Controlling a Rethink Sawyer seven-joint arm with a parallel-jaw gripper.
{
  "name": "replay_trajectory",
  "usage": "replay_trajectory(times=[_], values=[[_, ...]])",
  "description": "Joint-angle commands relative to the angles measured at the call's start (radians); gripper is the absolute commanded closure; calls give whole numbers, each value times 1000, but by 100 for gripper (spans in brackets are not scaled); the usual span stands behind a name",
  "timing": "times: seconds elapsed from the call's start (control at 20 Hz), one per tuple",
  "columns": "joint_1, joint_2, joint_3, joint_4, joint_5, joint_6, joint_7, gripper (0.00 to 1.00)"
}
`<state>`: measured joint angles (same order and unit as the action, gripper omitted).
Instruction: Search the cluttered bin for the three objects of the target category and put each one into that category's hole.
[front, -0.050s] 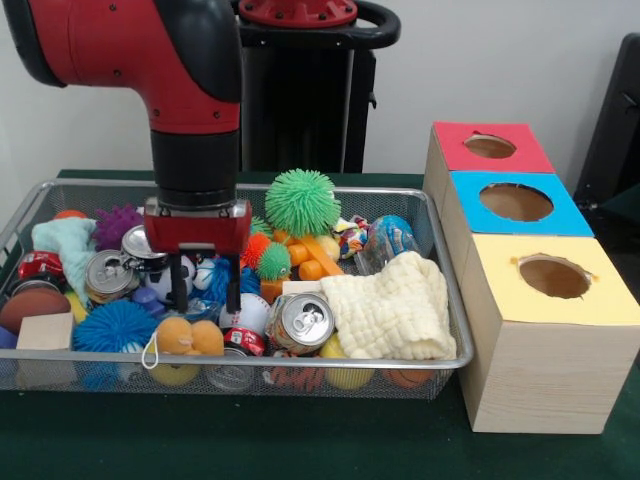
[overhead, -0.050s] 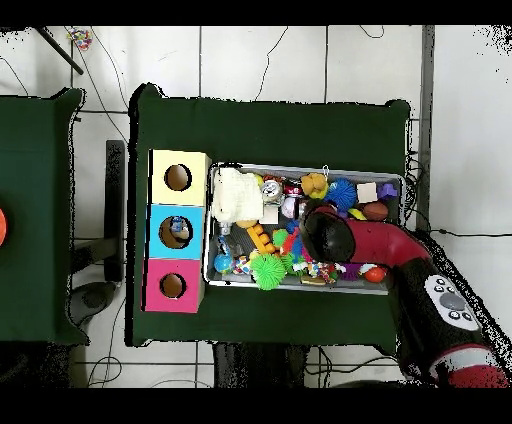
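My hand (front, -0.050s: 205, 292) is down in the wire bin (front, -0.050s: 420, 205), fingers spread apart and gripping nothing, tips among the toys beside a blue spiky ball (front, -0.050s: 115, 325) and a soda can (front, -0.050s: 300, 322). A cream cloth (front, -0.050s: 395, 312) lies at the bin's end nearest the three-hole box (front, -0.050s: 520, 370).

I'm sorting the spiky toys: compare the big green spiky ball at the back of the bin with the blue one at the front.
The green spiky ball sits high on the pile, fully exposed; the blue spiky ball lies low behind the bin's front rim. Green looks rounder, blue looks flatter. Both are covered in soft spikes.
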<state>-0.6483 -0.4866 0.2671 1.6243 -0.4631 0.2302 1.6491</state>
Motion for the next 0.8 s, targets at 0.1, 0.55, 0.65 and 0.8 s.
replay_trajectory(times=[0.1,0.55,0.65,0.8], values=[[8,219,-41,-127,4,-51,124,0],[-22,295,-36,-98,-9,-173,138,0],[-29,289,-38,-79,-17,-193,136,0],[-32,279,-54,-40,-33,-240,142,0]])
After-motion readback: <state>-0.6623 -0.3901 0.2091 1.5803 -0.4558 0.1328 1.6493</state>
